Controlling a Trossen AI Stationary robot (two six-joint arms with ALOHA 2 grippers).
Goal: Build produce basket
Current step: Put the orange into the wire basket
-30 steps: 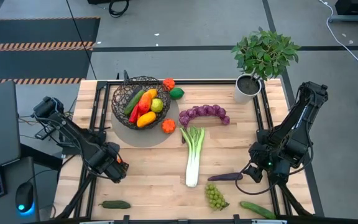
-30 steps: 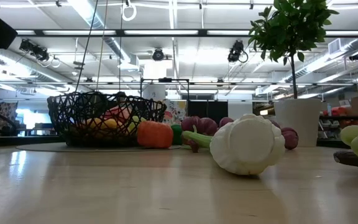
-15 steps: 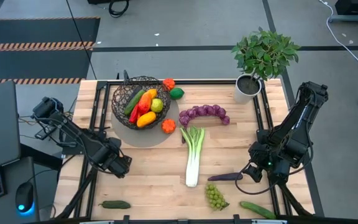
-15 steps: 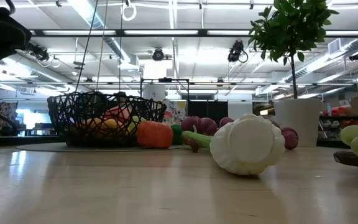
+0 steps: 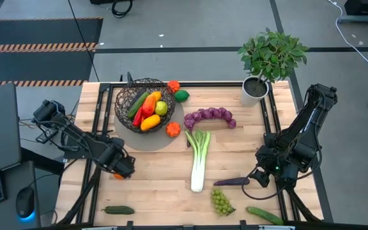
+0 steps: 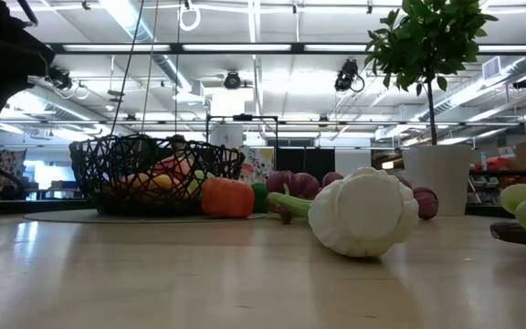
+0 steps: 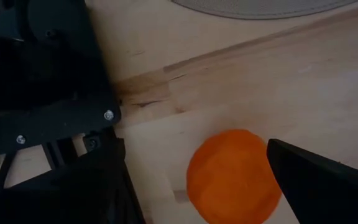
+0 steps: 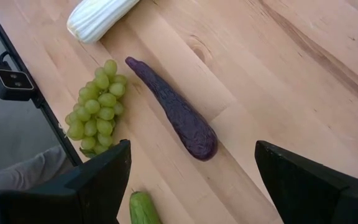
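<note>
Orange fruit (image 7: pixel 234 177) sat between my left gripper's (image 5: pixel 121 167) spread fingers, untouched; that gripper had moved toward the basket over the lower-left boards since a second earlier. My right gripper (image 8: pixel 191 186) hung open, unmoved, over the aubergine (image 8: pixel 174 109) at lower right. The basket (image 5: pixel 143 103), upper left of centre, held peppers; leek (image 5: pixel 199 160) and green grapes (image 5: pixel 221 202) lay outside.

You've got a potted plant (image 5: pixel 268 61) at the table's (image 5: pixel 158 185) far right corner, plus a round grey mat (image 5: pixel 147 138).
</note>
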